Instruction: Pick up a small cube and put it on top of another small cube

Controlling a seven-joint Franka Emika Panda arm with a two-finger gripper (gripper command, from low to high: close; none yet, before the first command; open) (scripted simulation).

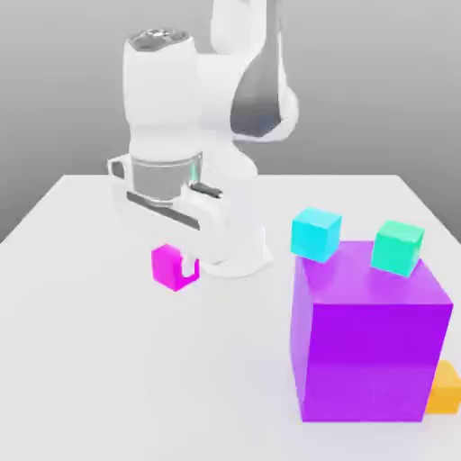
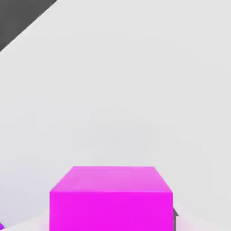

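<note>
Exterior and hand views of a single white robot arm working over a pale grey surface (image 1: 81, 360). The tool (image 1: 186, 267), hanging below the arm's white hand, is closed on the small bright magenta-pink plain-faced cube (image 1: 171, 266); one white finger shows against the cube's face on the exterior view's right, and the cube appears raised just off the surface, near the arm's base. In the hand view the same magenta cube (image 2: 111, 198) sits close before the camera, with bare surface beyond it. Toward the exterior view's right stands a large purple cube (image 1: 369, 347), far bigger than the others; a small cyan cube (image 1: 315, 234) rests on its top at the back left corner, and a small teal-green cube (image 1: 397, 247) rests on the block's top near the back edge. A small orange cube (image 1: 445, 387) lies on the surface beside the purple cube's lower right corner, partly hidden by it. Judged from this arrangement, the pick-up step is complete and the carrying step is in hand. The next move calls for lifting the held cube clear, carrying it across to one of the other small cubes, centring it squarely above that cube's top face, lowering until the faces meet, and only then releasing the grip.
</note>
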